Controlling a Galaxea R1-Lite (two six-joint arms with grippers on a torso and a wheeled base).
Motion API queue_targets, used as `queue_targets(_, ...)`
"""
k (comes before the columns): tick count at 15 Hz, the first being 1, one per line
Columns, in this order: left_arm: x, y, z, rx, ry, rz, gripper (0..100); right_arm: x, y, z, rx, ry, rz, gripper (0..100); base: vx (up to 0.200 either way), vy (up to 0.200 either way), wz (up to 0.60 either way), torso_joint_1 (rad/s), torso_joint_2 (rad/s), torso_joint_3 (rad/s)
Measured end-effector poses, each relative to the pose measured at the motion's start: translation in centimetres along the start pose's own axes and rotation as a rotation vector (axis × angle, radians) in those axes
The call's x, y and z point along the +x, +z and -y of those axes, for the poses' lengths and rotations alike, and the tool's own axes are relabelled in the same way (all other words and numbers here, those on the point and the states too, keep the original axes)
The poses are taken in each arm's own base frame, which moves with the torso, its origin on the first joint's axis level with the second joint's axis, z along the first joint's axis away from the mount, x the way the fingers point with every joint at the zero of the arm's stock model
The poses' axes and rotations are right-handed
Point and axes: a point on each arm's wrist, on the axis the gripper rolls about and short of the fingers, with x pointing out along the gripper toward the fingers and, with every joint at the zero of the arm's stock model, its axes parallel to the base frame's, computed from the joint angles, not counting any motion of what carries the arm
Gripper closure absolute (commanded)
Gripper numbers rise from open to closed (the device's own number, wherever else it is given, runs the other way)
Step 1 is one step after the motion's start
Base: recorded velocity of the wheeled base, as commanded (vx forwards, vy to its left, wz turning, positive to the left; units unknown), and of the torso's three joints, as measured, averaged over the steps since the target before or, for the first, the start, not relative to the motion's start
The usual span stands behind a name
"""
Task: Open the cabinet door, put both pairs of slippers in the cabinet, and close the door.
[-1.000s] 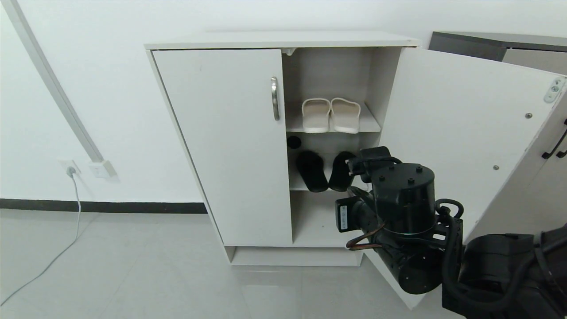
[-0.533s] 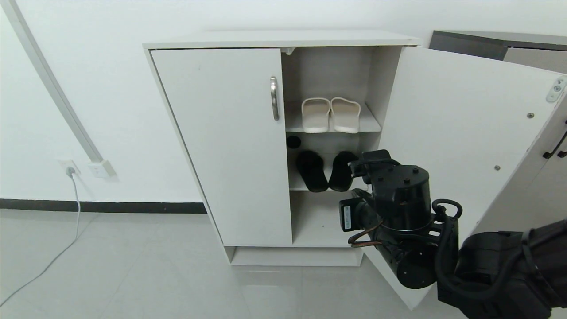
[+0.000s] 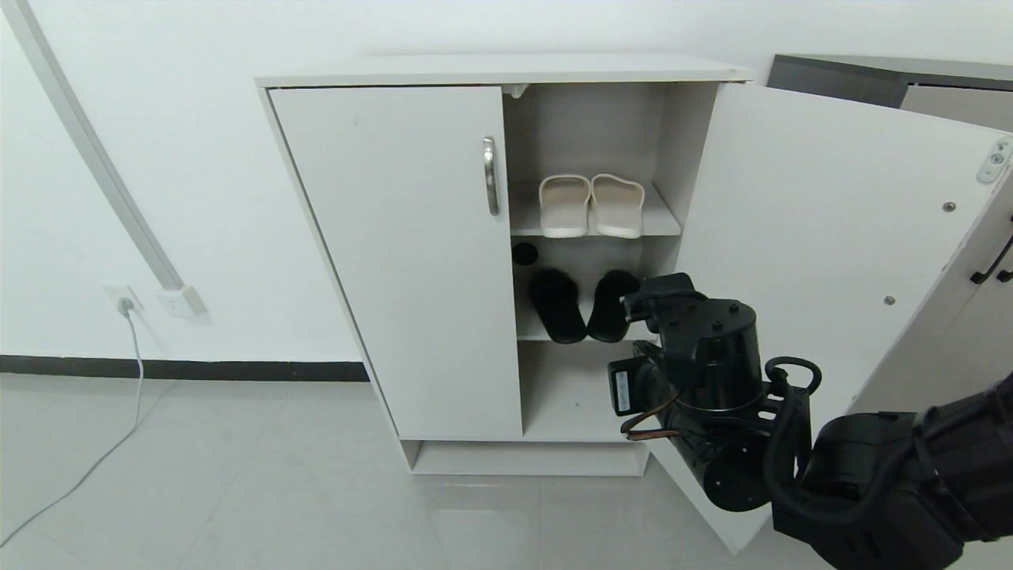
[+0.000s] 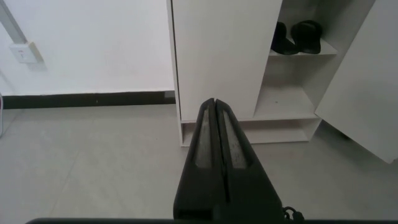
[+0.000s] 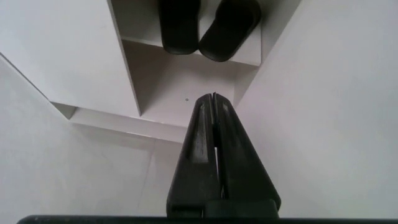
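Your right jaws are resting pressed together, empty, the black slippers [image 5: 230, 22] lying just beyond them. Your left jaws are resting closed too.

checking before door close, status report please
Left gripper and right gripper shut, empty. Cream slide slippers on upper shelf, black slippers on shelf below. White right cabinet door open, right arm likely in its swing.

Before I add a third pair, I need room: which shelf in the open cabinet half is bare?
The lowest shelf of the white cabinet, under the pair of black slippers, is bare. The middle shelf is crowded by that pair; the cream slip-on slippers fill most of the top shelf.
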Motion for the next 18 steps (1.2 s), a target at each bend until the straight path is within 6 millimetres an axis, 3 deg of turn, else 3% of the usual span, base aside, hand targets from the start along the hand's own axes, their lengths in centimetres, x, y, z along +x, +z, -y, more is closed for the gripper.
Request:
queue_targets(7, 0.0, -0.01, 0.0, 0.001, 0.001, -0.001, 100, 0.09, -0.11, 0.0, -0.004, -0.002, -0.003, 100, 0.0, 0.0, 0.0, 0.0, -0.03, -0.027)
queue_targets(10, 0.01, -0.06, 0.0, 0.001, 0.0, -0.004, 100, 0.13, -0.11, 0.03, -0.005, -0.003, -0.004, 100, 0.0, 0.0, 0.0, 0.025, -0.19, -0.325)
queue_targets(18, 0.0, -0.01, 0.0, 0.002, 0.0, 0.0, 100, 0.18, -0.19, 0.0, -0.006, -0.005, -0.006, 100, 0.0, 0.0, 0.0, 0.091, -0.5, -0.35)
